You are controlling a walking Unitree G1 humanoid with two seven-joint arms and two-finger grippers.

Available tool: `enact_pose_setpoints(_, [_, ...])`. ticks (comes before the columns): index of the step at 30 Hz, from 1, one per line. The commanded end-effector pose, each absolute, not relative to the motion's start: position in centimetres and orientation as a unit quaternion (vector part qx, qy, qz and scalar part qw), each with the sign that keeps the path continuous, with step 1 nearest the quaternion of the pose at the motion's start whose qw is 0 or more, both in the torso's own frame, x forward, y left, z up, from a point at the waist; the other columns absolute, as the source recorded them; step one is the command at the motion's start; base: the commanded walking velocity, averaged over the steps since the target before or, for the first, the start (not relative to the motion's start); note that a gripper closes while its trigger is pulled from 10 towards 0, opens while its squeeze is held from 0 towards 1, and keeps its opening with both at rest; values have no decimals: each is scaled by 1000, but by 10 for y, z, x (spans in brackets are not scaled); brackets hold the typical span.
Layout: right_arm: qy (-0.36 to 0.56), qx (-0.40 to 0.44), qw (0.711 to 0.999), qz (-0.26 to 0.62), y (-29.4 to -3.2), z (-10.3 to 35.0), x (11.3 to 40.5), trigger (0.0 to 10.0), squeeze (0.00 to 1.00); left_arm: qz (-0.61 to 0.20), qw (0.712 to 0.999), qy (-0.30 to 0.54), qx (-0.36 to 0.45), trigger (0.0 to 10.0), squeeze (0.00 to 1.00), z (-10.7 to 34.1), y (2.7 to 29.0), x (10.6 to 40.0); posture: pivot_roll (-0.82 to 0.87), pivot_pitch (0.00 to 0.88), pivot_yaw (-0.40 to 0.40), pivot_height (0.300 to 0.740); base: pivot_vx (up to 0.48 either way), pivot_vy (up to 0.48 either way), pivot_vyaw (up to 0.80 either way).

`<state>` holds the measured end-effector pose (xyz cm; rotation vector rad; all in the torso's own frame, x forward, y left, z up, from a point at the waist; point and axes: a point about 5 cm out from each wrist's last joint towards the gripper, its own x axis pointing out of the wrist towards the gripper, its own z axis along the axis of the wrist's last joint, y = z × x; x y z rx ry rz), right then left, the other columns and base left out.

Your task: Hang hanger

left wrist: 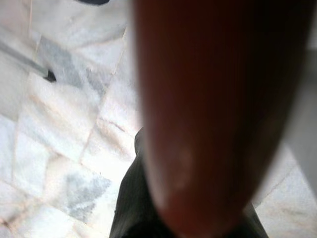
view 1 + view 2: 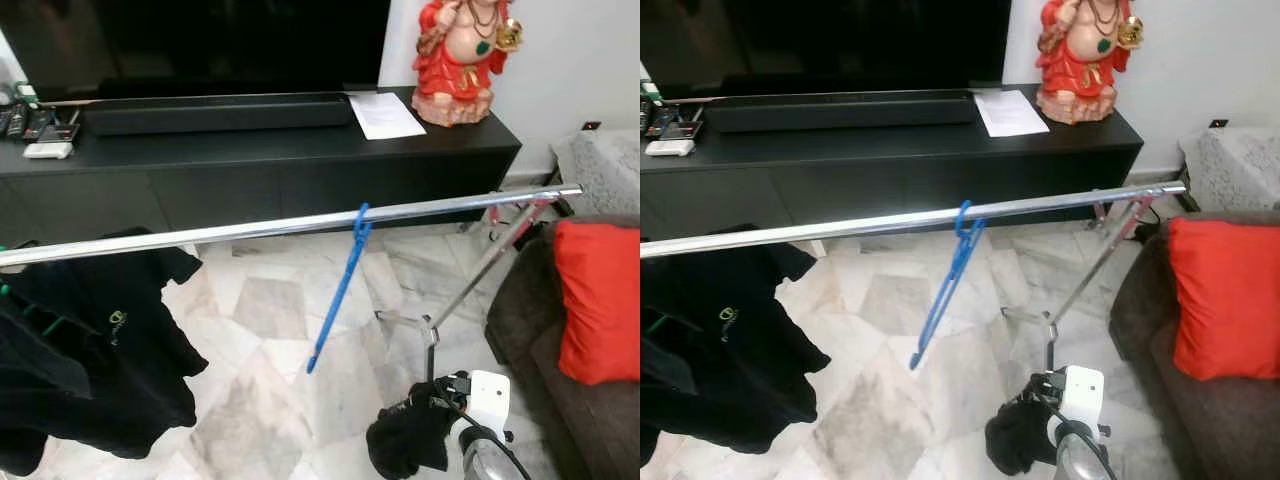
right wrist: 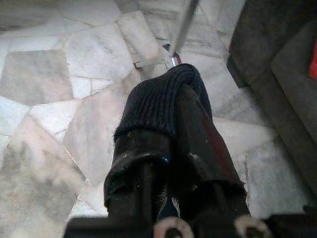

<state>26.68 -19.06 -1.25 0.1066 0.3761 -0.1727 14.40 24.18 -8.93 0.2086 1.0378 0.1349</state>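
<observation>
A blue hanger (image 2: 340,290) hangs by its hook from the chrome rail (image 2: 250,228) of a clothes rack, near the rail's middle, and slants down to the left. My right gripper (image 2: 405,445) is low at the lower right, well below the rail and to the right of the hanger. Its fingers (image 3: 168,94) are wrapped in black knit fabric, pressed together, with nothing between them. In the left wrist view a blurred dark red shape (image 1: 213,109) sits close to the lens over black cloth (image 1: 133,208) and marble floor.
A black T-shirt (image 2: 90,350) on a green hanger hangs at the rail's left end. Behind the rail stands a long black TV cabinet (image 2: 250,160) with a red figurine (image 2: 462,60). A dark sofa with a red cushion (image 2: 600,300) is at the right, beside the rack's slanted leg (image 2: 480,265).
</observation>
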Motion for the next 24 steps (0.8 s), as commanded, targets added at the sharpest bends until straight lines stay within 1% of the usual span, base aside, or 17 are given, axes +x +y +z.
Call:
enact_pose_setpoints(1, [181,58,978,-86,-187,-12,266,10000,0,75,849,512,101,10000,0,-93,247,131,-42,191,-25,740,0,394,0])
enact_pose_setpoints(4, [181,59,978,-86,-187,-12,266,10000,0,75,850,511,100,10000,0,-93,244,135,-40,193,-24,740,0,396,0])
enact_pose_setpoints(10, [181,59,978,-87,-187,-12,267,10000,0,66,859,498,98,10000,0,-90,225,156,-38,196,-23,740,0,397,0])
enact_pose_setpoints(15, [180,60,978,-87,-187,-12,267,10000,0,62,860,497,96,10000,0,-89,218,162,-38,198,-22,740,0,398,0])
enact_pose_setpoints(19, [181,60,978,-88,-187,-12,267,10000,0,63,859,498,100,10000,0,-90,222,157,-36,200,-19,740,0,355,0])
enact_pose_setpoints(22, [181,61,978,-88,-186,-12,267,10000,0,63,857,500,108,10000,0,-91,226,153,-34,201,-19,740,0,0,0])
enact_pose_setpoints(24, [181,61,978,-88,-186,-12,267,10000,0,67,854,505,108,10000,0,-92,233,144,-35,201,-18,740,0,0,0])
